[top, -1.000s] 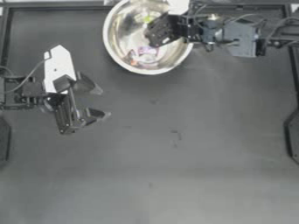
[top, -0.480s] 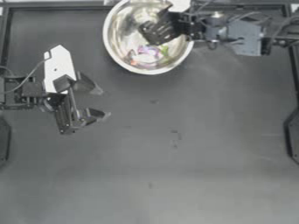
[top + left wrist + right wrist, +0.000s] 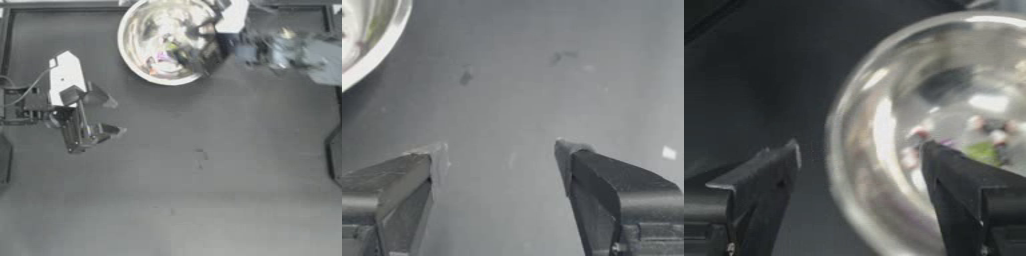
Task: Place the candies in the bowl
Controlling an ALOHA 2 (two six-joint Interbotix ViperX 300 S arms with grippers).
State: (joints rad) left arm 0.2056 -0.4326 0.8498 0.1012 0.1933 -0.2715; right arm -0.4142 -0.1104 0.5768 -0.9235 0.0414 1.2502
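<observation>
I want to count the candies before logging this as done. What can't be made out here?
- Candies in the bowl: top view, reflections blur them; no count possible.
- Right wrist view: right end effector hides part of the pile.
- Left end effector: its view cuts the bowl at the edge.

top: overhead | wrists: low, close | shared: bowl (image 3: 170,42)

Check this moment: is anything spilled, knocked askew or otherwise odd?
Nothing stands out. The bowl sits upright at the table's far edge with the candies inside it, none visible on the table. The right gripper is by the bowl's rim, fingers apart and empty. The left gripper waits open at the left.
</observation>
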